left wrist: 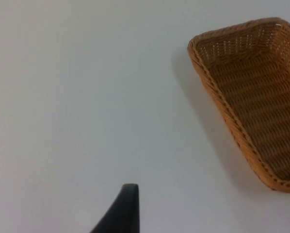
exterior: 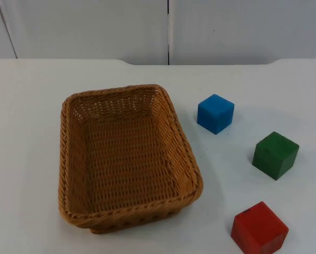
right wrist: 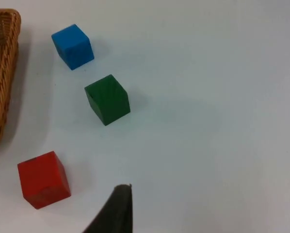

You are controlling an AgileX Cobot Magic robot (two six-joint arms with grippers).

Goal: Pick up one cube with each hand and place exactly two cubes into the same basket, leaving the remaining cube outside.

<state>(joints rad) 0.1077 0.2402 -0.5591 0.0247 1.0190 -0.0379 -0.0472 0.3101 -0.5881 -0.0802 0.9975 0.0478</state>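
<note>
A: Grippers?
B: Left gripper (left wrist: 123, 211) above bare table (exterior: 31, 106), wicker basket (exterior: 127, 159) off to its side; right gripper (right wrist: 117, 211) near red cube (right wrist: 43, 179). Jaw state: cannot tell.
A: Cubes?
B: Blue cube (exterior: 215, 113), green cube (exterior: 276, 155), red: all outside basket.

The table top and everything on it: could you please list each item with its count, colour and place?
Woven wicker basket: one, tan-brown, rectangular, on the table's left half, nothing inside.
Blue wooden cube: one, blue, right of the basket's far end, apart from it.
Green wooden cube: one, dark green, right of and nearer than the blue one.
Red wooden cube: one, red, nearest the camera, right of the basket's near corner.
White table top: one, white, ending at the wall.
Grey partition wall: one, light grey, behind the table.
Left gripper fingers: black, above bare table beside the basket.
Right gripper fingers: black, above the table near the red cube.
</note>
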